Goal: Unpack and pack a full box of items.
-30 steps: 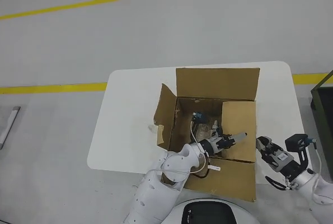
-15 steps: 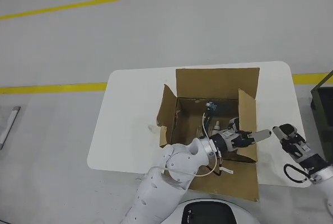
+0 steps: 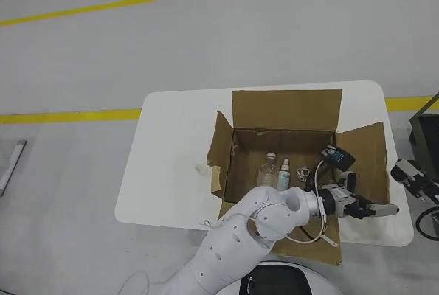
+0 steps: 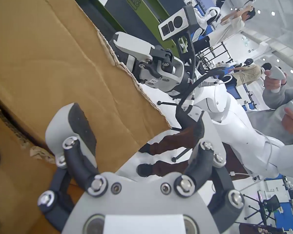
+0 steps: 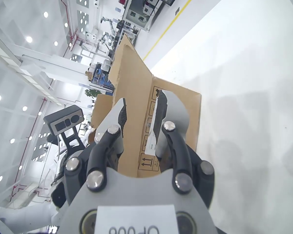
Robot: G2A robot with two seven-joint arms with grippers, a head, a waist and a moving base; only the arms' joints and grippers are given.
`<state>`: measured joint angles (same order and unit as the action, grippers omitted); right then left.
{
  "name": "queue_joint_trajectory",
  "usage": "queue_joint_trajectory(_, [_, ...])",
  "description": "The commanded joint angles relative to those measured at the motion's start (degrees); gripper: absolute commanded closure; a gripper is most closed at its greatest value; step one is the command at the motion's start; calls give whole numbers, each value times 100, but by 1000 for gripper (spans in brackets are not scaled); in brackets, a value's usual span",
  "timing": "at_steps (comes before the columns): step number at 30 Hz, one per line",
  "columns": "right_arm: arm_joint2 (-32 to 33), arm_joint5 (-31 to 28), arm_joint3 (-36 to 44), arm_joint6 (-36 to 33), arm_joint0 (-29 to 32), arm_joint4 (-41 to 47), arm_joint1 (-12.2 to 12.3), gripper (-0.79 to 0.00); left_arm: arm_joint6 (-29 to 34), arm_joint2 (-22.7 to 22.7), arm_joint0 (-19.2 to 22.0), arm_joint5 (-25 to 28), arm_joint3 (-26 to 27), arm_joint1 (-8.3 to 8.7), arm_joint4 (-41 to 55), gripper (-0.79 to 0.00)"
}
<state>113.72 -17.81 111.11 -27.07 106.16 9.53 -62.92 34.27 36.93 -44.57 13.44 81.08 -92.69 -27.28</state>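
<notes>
Flap (image 3: 365,151) on right side of brown cardboard box (image 3: 285,110) swung outward, pushed by left gripper (image 3: 374,209), fingers spread, empty. Right gripper (image 3: 415,177) backed off, fingers also apart. Small clear bottles (image 3: 268,171) stood exposed inside box; unpacking could start.

Top cam: overhead, looks down on table (image 3: 167,147) & box (image 3: 285,110). L wrist cam: close by its flap (image 4: 51,62), facing outward. R wrist cam: near, facing same flap.

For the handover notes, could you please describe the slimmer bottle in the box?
On the white table sits an open cardboard box. Inside are two white-capped bottles; the slimmer bottle has a greenish label, unlike the wider clear bottle beside it.
</notes>
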Motion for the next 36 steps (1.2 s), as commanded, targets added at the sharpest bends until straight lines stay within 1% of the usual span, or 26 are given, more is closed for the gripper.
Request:
queue_joint_trajectory(1, [-24, -47, -12, -75, 28, 2, -4, -323, -2, -32, 20, -8, -71, -21, -8, -785])
queue_joint_trajectory(5, [-48, -99, -19, -61, 60, 23, -17, -320, 22, -31, 14, -52, -129, -37, -52, -785])
queue_joint_trajectory(7, [-35, -114, 3, -56, 77, -201, -16, -317, 42, -18, -3, -65, -130, -37, -77, -785])
queue_joint_trajectory(10, [-140, -135, 15, -27, 82, -319, -27, -283, 47, 10, -57, -70, -112, -33, -96, -785])
queue_joint_trajectory(13, [-236, -120, -35, 54, 58, -447, -38, -139, 60, 50, -112, -92, -66, -23, -138, -785])
queue_joint_trajectory(14, [-271, -127, -50, 77, 51, -458, -43, -65, 59, 74, -133, -107, -44, -17, -144, -785])
queue_joint_trajectory(15, [-296, -128, -61, 91, 47, -484, -46, -52, 60, 99, -155, -120, -18, -11, -153, -785])
queue_joint_trajectory(16, [-320, -134, -67, 99, 44, -500, -49, 0, 57, 133, -174, -142, 8, -2, -179, -785])
queue_joint_trajectory(20, [-365, -149, -111, 118, 27, -529, -58, 0, 76, 316, -253, -226, 186, 56, -376, -785])
queue_joint_trajectory(23, [-390, -140, -141, 143, 15, -618, -63, 0, 142, 554, -341, -448, 429, 131, -635, -785])
queue_joint_trajectory(26, [-436, -137, -147, 164, 8, -746, -68, 0, 345, 794, -454, -640, 700, 234, -1090, -785])
queue_joint_trajectory(29, [-482, -135, -161, 209, -9, -851, -74, 0, 742, 978, -571, -846, 972, 359, -1888, -785])
queue_joint_trajectory(33, [-518, -133, -172, 225, -40, -911, -80, 0, 1408, 1176, -736, -1293, 1208, 511, -3095, -785])
queue_joint_trajectory(36, [-520, -136, -149, 225, -61, -955, -81, 0, 1908, 1227, -817, -1401, 1293, 593, -3842, -785])
